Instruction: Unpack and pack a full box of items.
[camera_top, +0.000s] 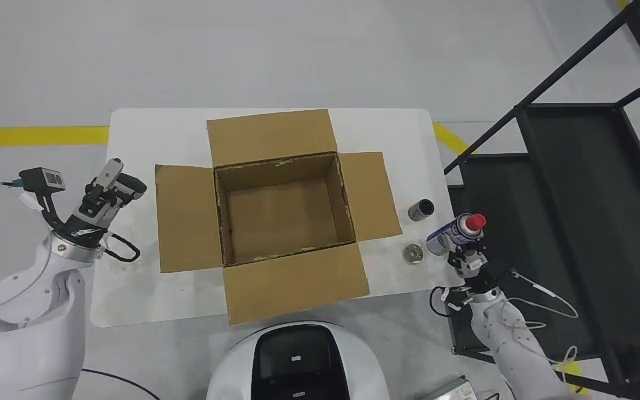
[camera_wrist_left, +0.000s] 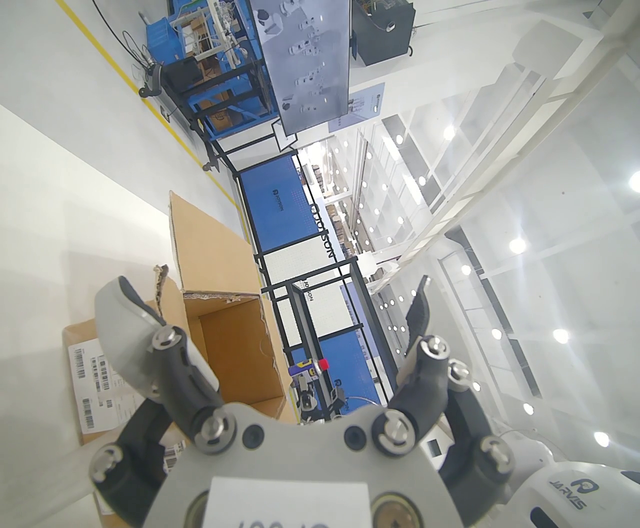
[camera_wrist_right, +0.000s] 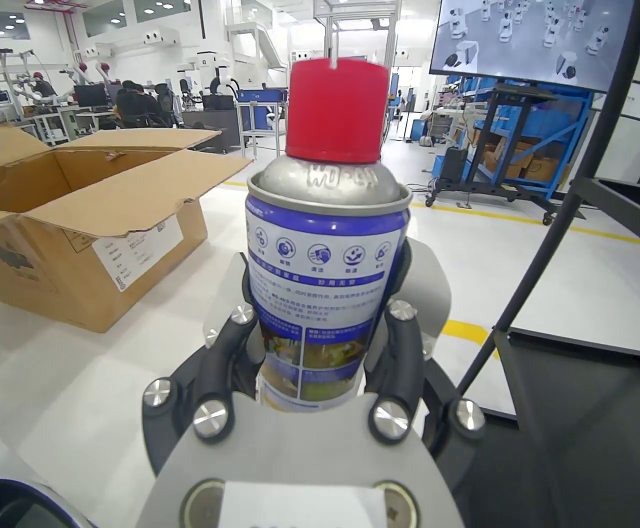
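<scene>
An open cardboard box (camera_top: 285, 210) stands in the middle of the white table (camera_top: 400, 125) with all flaps spread out and its inside bare. My right gripper (camera_top: 461, 246) is off the table's right edge, shut on a blue spray can (camera_top: 452, 233) with a red cap. In the right wrist view the can (camera_wrist_right: 325, 250) stands upright between the fingers (camera_wrist_right: 425, 280), with the box (camera_wrist_right: 100, 220) off to one side. My left gripper (camera_top: 122, 186) hovers left of the box, open and holding nothing. In the left wrist view its fingers (camera_wrist_left: 120, 310) stand wide apart, pointing toward the box (camera_wrist_left: 225, 330).
A small dark cylinder (camera_top: 422, 209) and a round metal piece (camera_top: 411, 254) sit on the table right of the box. A black metal rack (camera_top: 560, 200) stands close beside the right arm. Bare tabletop lies behind the box and at the left.
</scene>
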